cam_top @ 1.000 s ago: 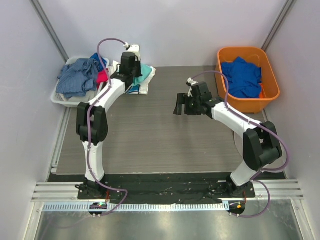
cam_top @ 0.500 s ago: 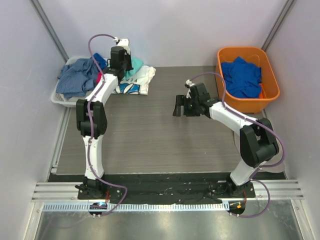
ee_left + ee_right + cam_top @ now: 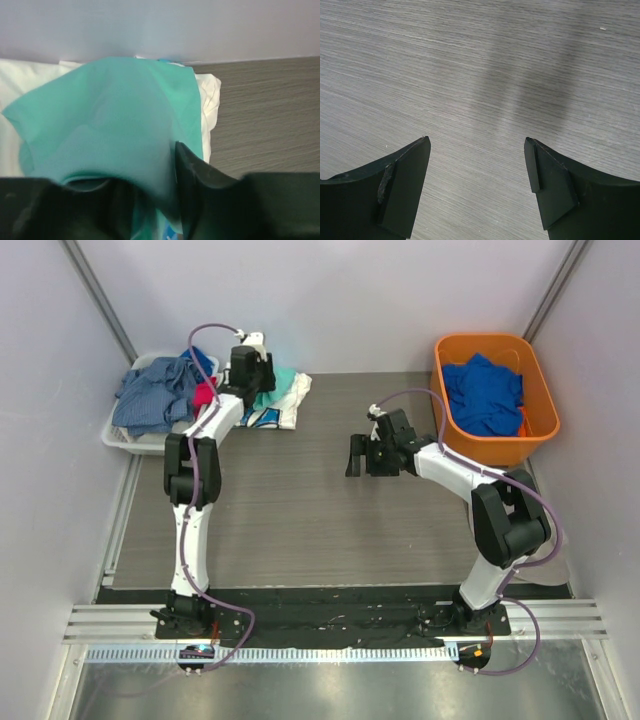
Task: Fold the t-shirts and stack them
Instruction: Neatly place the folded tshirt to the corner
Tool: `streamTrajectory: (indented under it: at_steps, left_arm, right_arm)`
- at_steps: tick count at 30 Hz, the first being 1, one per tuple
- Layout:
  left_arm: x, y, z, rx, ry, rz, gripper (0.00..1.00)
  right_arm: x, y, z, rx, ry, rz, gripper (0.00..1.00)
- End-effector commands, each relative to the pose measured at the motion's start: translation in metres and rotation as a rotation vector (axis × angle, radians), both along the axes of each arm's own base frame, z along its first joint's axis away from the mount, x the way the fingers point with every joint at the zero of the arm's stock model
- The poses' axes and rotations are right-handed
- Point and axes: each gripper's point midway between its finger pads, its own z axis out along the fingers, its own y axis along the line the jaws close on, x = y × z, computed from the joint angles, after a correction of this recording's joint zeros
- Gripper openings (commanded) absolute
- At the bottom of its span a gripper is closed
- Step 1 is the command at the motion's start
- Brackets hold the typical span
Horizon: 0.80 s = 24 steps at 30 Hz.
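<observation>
From above, the left gripper (image 3: pixel 252 375) reaches to the far left corner of the table (image 3: pixel 320 530). It is over the mint-teal t-shirt (image 3: pixel 288 380), which lies bunched on the flat white t-shirt (image 3: pixel 285 412) with blue print, beside a white basket (image 3: pixel 118 435) of grey-blue clothes (image 3: pixel 155 395). The right gripper (image 3: pixel 353 455) hangs mid-table, near an orange basket (image 3: pixel 540 420) holding a royal blue garment (image 3: pixel 485 392). The left wrist view shows smooth, plain teal cloth draped over the white shirt and running down between the dark fingers (image 3: pixel 192 175); whether they pinch it or merely flank it I cannot tell. The right wrist view shows jaws spread wide above the wood-grain tabletop.
</observation>
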Motion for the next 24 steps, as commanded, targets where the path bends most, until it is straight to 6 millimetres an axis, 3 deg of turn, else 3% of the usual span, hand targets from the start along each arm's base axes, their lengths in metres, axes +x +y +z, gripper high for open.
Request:
streamTrajectory:
  at_steps: [1, 2, 3, 7, 8, 10, 12, 14, 15, 17, 24]
  left_arm:
    - [0.003, 0.004, 0.024, -0.052, -0.078, 0.015, 0.51]
    - [0.001, 0.005, 0.026, -0.055, -0.077, 0.021, 0.57]
    - [0.0, 0.007, 0.026, -0.054, -0.076, 0.032, 0.8]
    - [-0.015, 0.008, 0.031, -0.076, -0.07, 0.039, 0.98]
    - [-0.02, 0.008, 0.047, -0.094, -0.089, 0.041, 0.99]
    - [-0.028, 0.01, 0.047, -0.106, -0.078, 0.05, 1.0]
    - [-0.038, 0.011, 0.07, -0.141, -0.103, 0.058, 1.0]
    - [-0.049, 0.01, 0.074, -0.163, -0.1, 0.054, 1.0]
    - [-0.056, 0.008, 0.091, -0.193, -0.121, 0.054, 1.0]
    - [-0.066, 0.007, 0.092, -0.217, -0.108, 0.045, 1.0]
    - [-0.102, 0.013, 0.138, -0.325, -0.142, 0.094, 1.0]
  right_arm:
    - [0.013, 0.006, 0.018, 0.021, -0.055, 0.011, 0.84]
    - [0.012, 0.006, 0.018, 0.024, -0.053, 0.014, 0.84]
    - [0.012, 0.007, 0.017, 0.026, -0.05, 0.015, 0.84]
    - [0.011, 0.007, 0.021, 0.033, -0.058, 0.015, 0.84]
    - [0.011, 0.008, 0.025, 0.037, -0.065, 0.016, 0.84]
    - [0.01, 0.008, 0.028, 0.045, -0.069, 0.015, 0.84]
    - [0.01, 0.008, 0.033, 0.051, -0.081, 0.015, 0.84]
    - [0.011, 0.008, 0.036, 0.057, -0.091, 0.008, 0.84]
    - [0.01, 0.006, 0.037, 0.053, -0.094, 0.002, 0.84]
    - [0.011, 0.006, 0.04, 0.054, -0.101, -0.002, 0.84]
    - [0.022, 0.009, 0.052, 0.084, -0.139, -0.037, 0.84]
